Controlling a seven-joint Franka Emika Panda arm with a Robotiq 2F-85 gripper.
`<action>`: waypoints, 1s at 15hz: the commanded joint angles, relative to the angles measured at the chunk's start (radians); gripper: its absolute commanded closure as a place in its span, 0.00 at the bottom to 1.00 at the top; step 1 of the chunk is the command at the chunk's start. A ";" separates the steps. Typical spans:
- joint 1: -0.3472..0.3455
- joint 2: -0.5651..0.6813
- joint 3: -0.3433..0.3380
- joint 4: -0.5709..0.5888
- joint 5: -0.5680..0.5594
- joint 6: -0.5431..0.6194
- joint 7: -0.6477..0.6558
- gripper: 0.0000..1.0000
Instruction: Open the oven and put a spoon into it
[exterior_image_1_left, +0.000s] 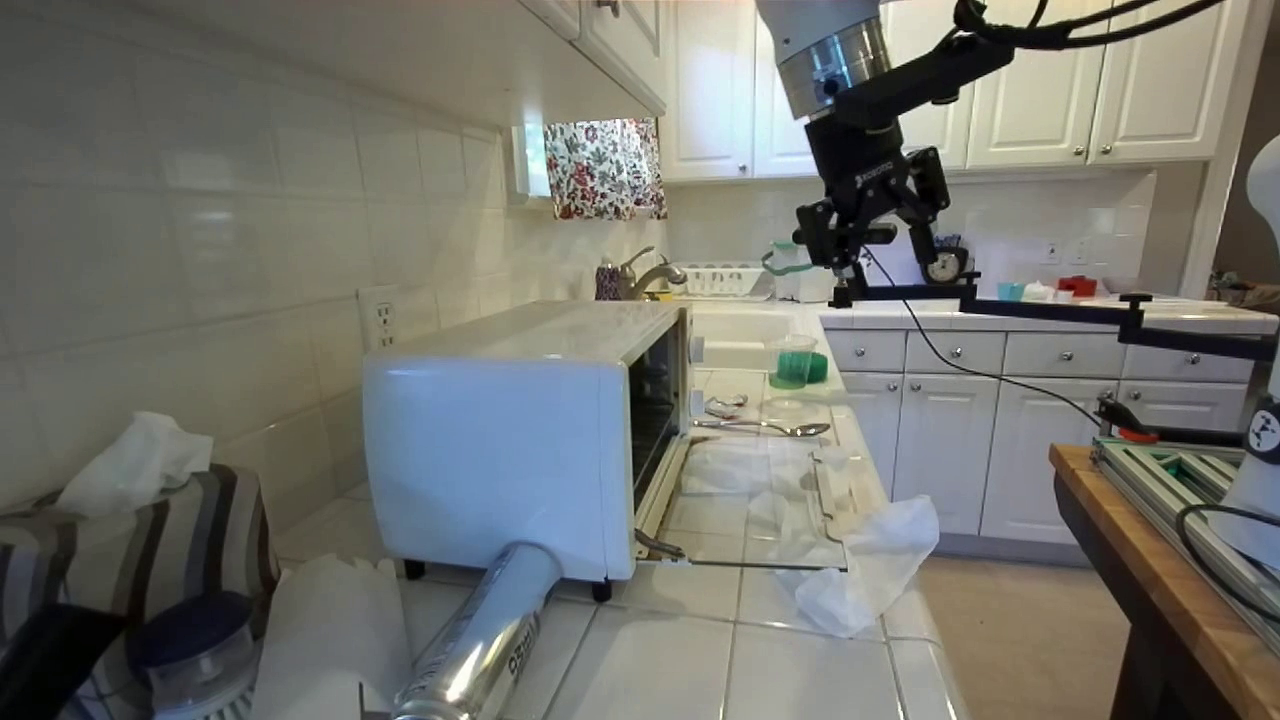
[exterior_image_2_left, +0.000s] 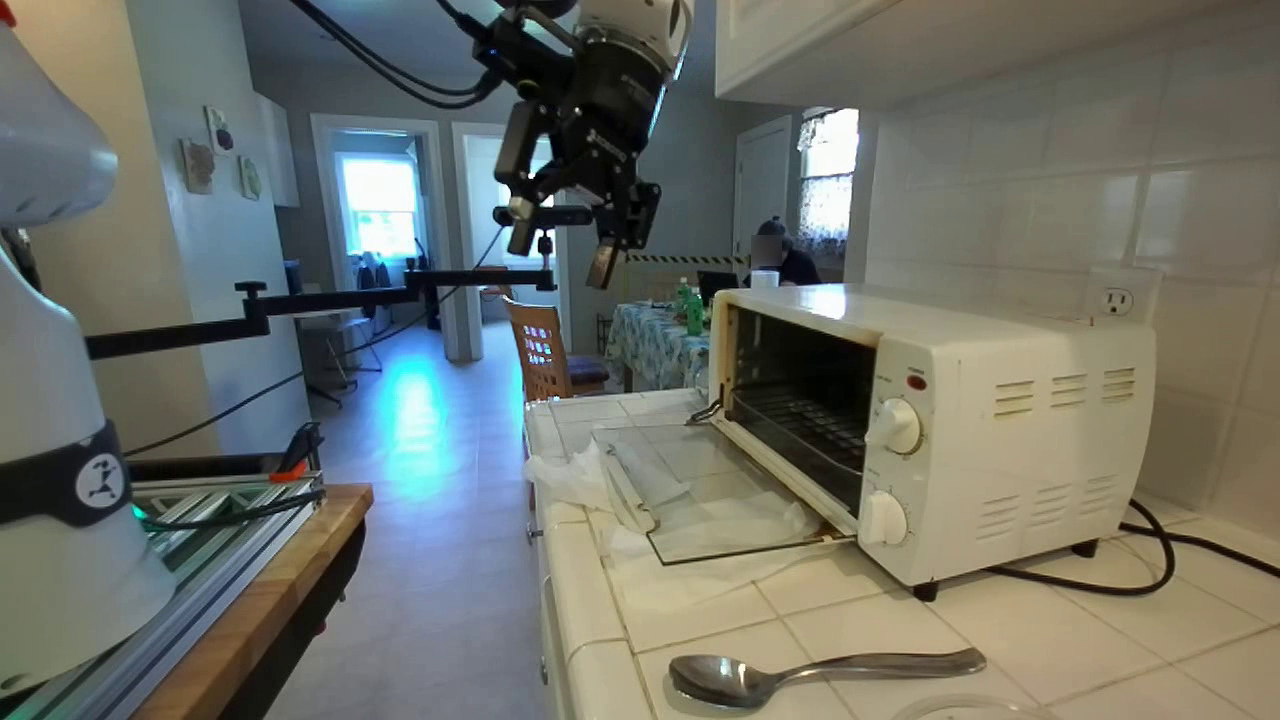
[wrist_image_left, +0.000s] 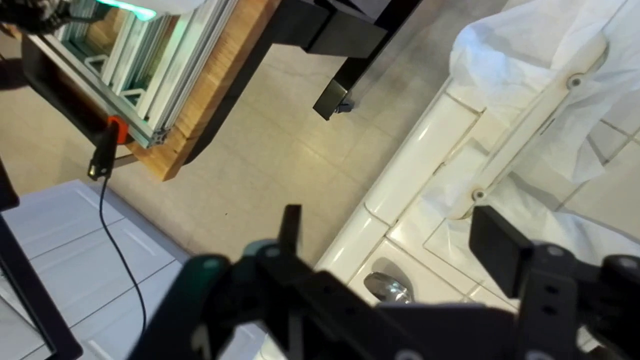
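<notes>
Spoon: a shiny metal spoon (exterior_image_2_left: 830, 672) lay flat on the white tile counter (exterior_image_1_left: 660, 670), outside the toaster oven (exterior_image_2_left: 1030, 400), near the end with the two knobs (exterior_image_2_left: 893, 425).
Spoon's long way: it ran across the counter, between the front edge and the tiled wall (exterior_image_2_left: 1060, 230).
Spoon's ends: the round bowl pointed at the front edge, and the thin handle pointed back at the wall.
Gripper: the gripper (exterior_image_2_left: 562, 252) had its fingers wide apart, with only air between them. It hung high above the counter, tips down and a bit tilted.
Spoon from the wrist view: only the bowl showed there; the gripper hid the rest.
Oven: its long side ran along the wall, and its dark inside faced the front edge. A wire rack (exterior_image_2_left: 820, 420) showed in it.
Oven door: the glass door (exterior_image_2_left: 715, 490) was all the way down and stuck out flat toward the front edge.
Paper: thin, crumpled white paper (exterior_image_1_left: 875, 570) lay around the door's outer edge. Some stuck out past the counter.
Foil roll: a silver foil roll (exterior_image_1_left: 490, 630) pointed at the oven's other end. I could not tell if they touched.
</notes>
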 joint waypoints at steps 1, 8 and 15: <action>-0.058 -0.168 -0.024 -0.199 -0.055 0.172 -0.177 0.00; -0.122 -0.163 0.002 -0.202 -0.047 0.188 -0.129 0.00; -0.110 -0.197 0.057 -0.248 -0.219 0.348 -0.256 0.00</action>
